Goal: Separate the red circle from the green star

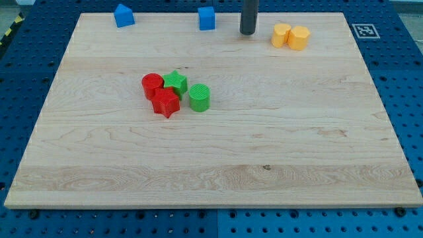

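Note:
The red circle (pixel 152 85) sits left of centre on the wooden board, touching the green star (pixel 176 82) on its right. A red star (pixel 166 103) lies just below both and touches them. A green circle (pixel 199 97) stands to the right of the cluster. My tip (pixel 248 32) is near the view's top edge, well above and to the right of the cluster, between the blue cube and the yellow blocks, touching no block.
A blue block with a pointed top (pixel 123 15) and a blue cube (pixel 207 18) stand along the view's top edge. Two yellow blocks (pixel 291 36) sit together at the top right. The wooden board (pixel 277 165) lies on a blue perforated table.

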Tool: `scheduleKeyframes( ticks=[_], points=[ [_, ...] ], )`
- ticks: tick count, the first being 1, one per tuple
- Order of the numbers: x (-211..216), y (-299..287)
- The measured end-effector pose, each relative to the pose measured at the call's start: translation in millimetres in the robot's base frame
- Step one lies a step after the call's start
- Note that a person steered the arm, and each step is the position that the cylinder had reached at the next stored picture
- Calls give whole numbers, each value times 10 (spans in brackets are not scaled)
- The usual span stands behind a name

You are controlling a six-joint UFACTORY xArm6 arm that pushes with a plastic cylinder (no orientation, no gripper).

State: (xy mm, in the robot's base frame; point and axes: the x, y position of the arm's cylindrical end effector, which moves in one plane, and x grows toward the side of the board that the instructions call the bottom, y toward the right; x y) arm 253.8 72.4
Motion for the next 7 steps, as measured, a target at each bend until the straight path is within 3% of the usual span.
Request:
scheduleKeyframes(
  ticks=[1,4,5,7],
  points=[
    [241,-333],
    [1138,-2798],
    [1749,-2734],
    [1788,-2603]
  ],
)
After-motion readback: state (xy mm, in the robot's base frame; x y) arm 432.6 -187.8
